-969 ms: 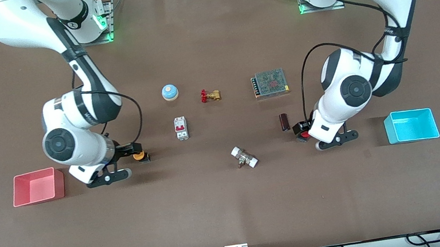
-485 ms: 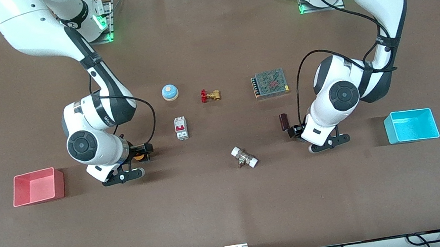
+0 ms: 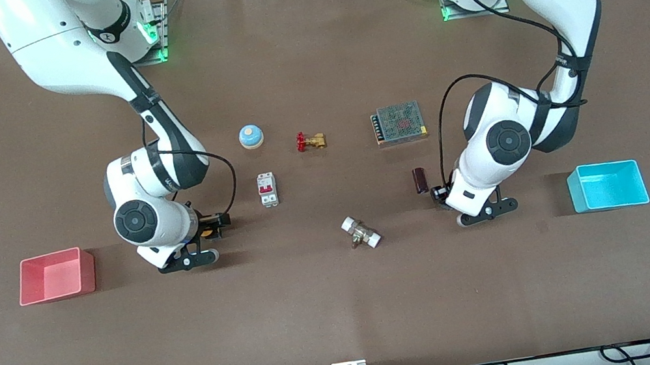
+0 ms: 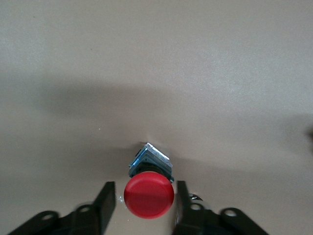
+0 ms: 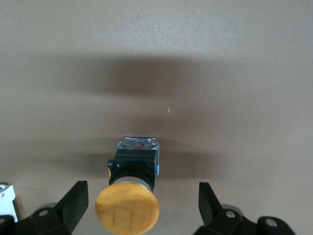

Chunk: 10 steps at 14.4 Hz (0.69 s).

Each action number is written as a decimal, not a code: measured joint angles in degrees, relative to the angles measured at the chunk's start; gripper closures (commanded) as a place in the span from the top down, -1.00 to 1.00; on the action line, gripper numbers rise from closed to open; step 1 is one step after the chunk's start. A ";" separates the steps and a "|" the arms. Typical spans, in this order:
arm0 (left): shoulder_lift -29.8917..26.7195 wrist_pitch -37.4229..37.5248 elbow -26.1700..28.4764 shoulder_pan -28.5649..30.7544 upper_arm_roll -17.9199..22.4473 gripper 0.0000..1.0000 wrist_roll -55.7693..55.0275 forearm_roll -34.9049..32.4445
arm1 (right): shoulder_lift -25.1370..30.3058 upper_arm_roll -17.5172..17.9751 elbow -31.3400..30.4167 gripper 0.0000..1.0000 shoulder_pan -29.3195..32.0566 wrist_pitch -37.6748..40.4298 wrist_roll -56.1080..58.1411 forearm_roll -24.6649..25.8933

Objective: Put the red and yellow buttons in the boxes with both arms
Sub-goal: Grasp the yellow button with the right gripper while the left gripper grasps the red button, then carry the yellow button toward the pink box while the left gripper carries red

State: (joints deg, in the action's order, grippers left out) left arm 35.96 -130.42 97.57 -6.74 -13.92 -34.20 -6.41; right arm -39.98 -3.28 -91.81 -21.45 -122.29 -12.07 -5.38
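Note:
The red button (image 4: 148,196) lies on the table between my left gripper's (image 4: 145,188) fingers, with a narrow gap on each side; the gripper is open. In the front view the left gripper (image 3: 440,193) is low over the table and hides that button. The yellow button (image 5: 128,210) lies between the widely open fingers of my right gripper (image 5: 142,188), nearer to one finger. In the front view a bit of orange cap (image 3: 207,232) shows under the right gripper (image 3: 215,222). The pink-red box (image 3: 55,275) stands at the right arm's end, the cyan box (image 3: 607,185) at the left arm's end.
A blue dome bell (image 3: 250,136), a brass valve (image 3: 310,141), a white circuit breaker (image 3: 267,189), a metal power supply (image 3: 399,122), a dark cylinder (image 3: 420,180) and a white fitting (image 3: 361,232) lie in the table's middle.
Both arms have moved toward the table's middle. The right gripper now straddles the yellow button, and the left wrist now covers the red button in the front view.

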 measured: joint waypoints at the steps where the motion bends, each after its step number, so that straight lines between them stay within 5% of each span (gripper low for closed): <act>1: 0.00 0.00 0.00 -0.03 0.00 -0.21 -0.46 -0.01 | -0.02 0.00 0.01 0.72 0.00 -0.01 -0.01 0.00; 7: 0.00 -0.18 -0.23 0.08 0.18 -0.45 -1.27 -0.01 | -0.03 0.00 0.12 0.68 0.00 -0.02 0.44 0.04; 10: -0.58 -0.13 -1.41 1.02 0.48 -0.51 -1.27 -0.04 | -0.03 -0.01 0.15 0.34 0.00 -0.02 1.30 0.05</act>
State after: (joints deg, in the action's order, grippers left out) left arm 35.38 -130.55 96.16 -5.73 -13.43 -35.47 -6.45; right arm -40.01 -3.29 -91.66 -21.45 -122.31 -10.77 -5.33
